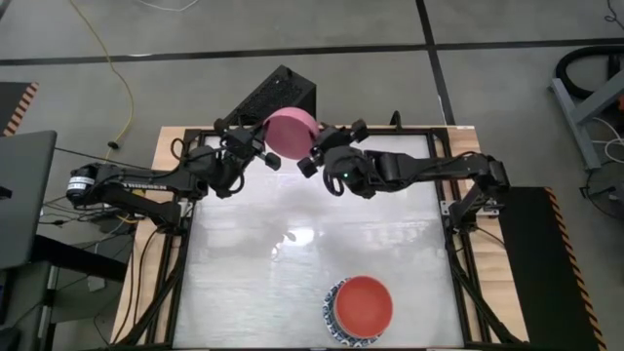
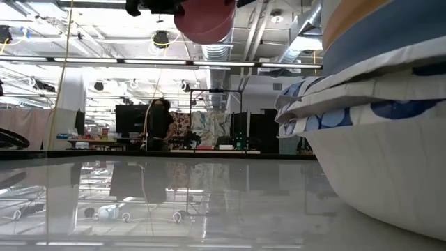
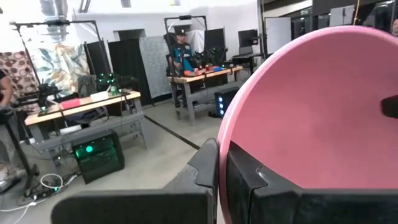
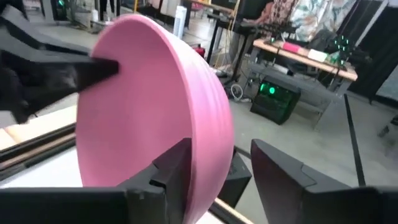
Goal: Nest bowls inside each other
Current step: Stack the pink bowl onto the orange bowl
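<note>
The left end effector (image 1: 255,148) is clamped on the rim of the pink bowl (image 1: 292,132), which hangs in the air above the surface's far edge, tilted on its side. The right end effector (image 1: 319,148) has its fingers apart, straddling the opposite rim, one finger (image 4: 168,171) inside the bowl and one outside; whether they touch the rim I cannot tell. The other bowls sit nested in a stack (image 1: 357,309) at the near edge, the red one on top, well apart from the pink bowl. This looks like a handover. The risk, as I judge it: if the left end effector lets go before the right has closed firmly, the tilted bowl drops and could roll off the far edge.
</note>
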Tool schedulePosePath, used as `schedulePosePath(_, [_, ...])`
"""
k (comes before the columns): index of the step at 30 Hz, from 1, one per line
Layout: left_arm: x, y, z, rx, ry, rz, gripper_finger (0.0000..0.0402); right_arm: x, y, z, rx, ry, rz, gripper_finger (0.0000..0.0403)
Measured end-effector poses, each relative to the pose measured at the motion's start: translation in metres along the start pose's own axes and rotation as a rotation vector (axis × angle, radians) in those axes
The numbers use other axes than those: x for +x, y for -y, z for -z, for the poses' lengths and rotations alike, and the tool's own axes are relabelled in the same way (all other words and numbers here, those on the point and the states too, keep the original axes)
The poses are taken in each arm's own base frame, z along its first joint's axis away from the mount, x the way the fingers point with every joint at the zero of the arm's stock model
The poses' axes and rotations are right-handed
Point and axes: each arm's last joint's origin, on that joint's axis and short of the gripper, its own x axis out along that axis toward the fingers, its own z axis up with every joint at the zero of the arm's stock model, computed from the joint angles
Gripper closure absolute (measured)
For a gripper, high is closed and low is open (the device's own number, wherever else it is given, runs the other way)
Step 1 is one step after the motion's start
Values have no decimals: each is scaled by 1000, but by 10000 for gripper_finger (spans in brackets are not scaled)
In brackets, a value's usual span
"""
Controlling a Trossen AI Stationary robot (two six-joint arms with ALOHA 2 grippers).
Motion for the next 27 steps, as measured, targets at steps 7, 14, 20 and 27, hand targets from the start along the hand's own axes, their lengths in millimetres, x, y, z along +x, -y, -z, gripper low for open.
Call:
schedulePosePath(7, [0, 1, 0, 24, 20, 53, 401, 13, 7, 3, 27, -41, -36, 337])
schedulePosePath(14, [2, 3, 1, 43, 50, 160, 373, 20, 13, 6, 54, -71, -25, 387])
schedulePosePath(20, [1, 6, 3, 47, 57, 266, 280, 32, 23, 14, 158, -170, -64, 396])
schedulePosePath(27, [-3, 8, 10, 77, -17, 333, 181, 47, 44, 26, 209, -396, -206, 396])
